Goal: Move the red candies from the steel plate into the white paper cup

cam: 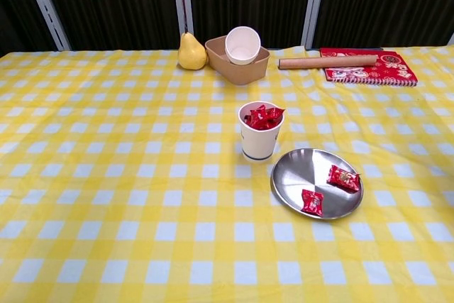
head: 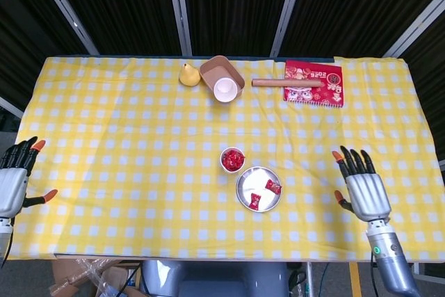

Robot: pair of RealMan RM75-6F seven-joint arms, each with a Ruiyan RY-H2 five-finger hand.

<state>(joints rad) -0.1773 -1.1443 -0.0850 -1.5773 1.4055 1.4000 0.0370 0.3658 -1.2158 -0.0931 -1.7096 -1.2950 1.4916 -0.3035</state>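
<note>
Two red candies lay on the steel plate, well left of the right hand | white paper cup just beyond | both hands spread, empty; left hand far off | wrappers looked light, crinkly, slippery: pinch the twisted ends.

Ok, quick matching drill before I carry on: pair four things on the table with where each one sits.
Things:
1. pear
2. white paper cup
3. steel plate
4. wooden roller

Places:
A. lying across the middle of the red booklet
B. holding two red candies
C. left of the brown tray
D. left of the plate, full of red candies

Pairs: 1-C, 2-D, 3-B, 4-A
</note>
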